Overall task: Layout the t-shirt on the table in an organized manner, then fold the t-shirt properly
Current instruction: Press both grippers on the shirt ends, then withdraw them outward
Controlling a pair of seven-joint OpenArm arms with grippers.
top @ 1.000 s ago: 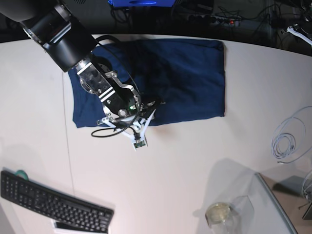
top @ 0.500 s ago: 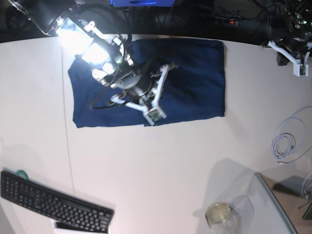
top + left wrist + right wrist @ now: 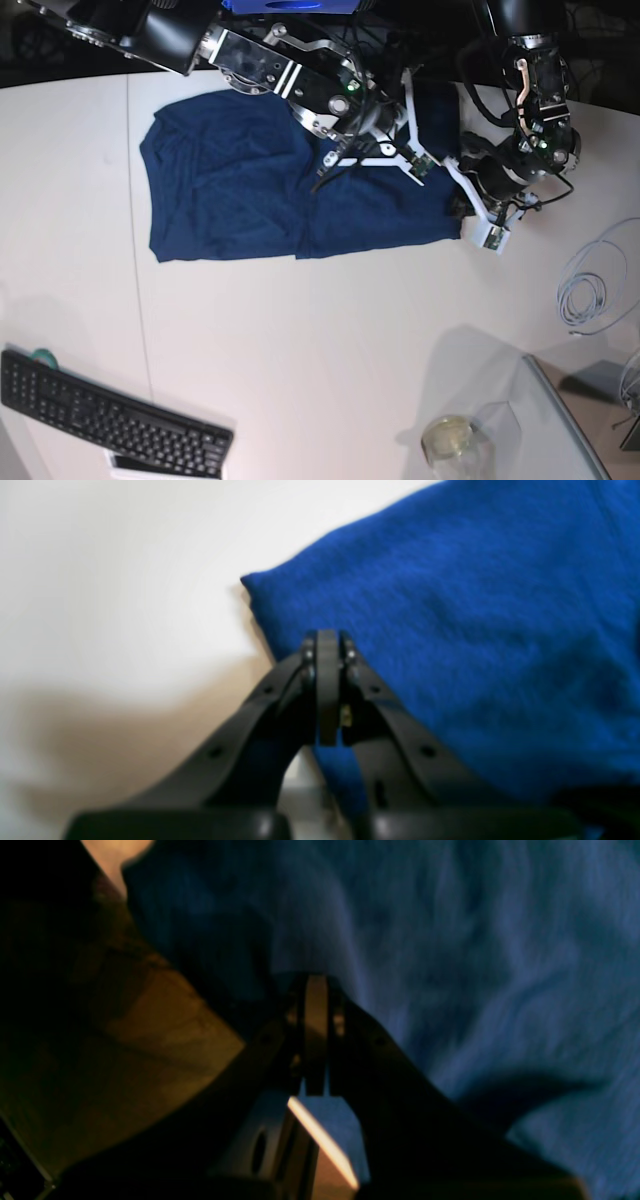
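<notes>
The navy t-shirt point(image 3: 230, 190) lies spread as a wide rectangle on the white table point(image 3: 330, 340), with a vertical crease near its middle. My right gripper point(image 3: 420, 168) is shut and hovers over the shirt's right part; in the right wrist view its tips point(image 3: 315, 990) sit together above dark cloth point(image 3: 475, 965). My left gripper point(image 3: 490, 237) is shut at the shirt's lower right corner. In the left wrist view its tips point(image 3: 327, 647) meet over the cloth's edge point(image 3: 475, 630), just short of the corner. I cannot tell whether either one pinches cloth.
A black keyboard point(image 3: 110, 420) lies at the front left. A coiled white cable point(image 3: 590, 290) lies at the right. A glass jar point(image 3: 447, 438) and a grey glass-edged stand point(image 3: 570, 420) are at the front right. Dark clutter lines the far edge.
My right arm swept from the shirt's front edge up and right across the cloth. My left arm came in from the far right down to the shirt's lower right corner.
</notes>
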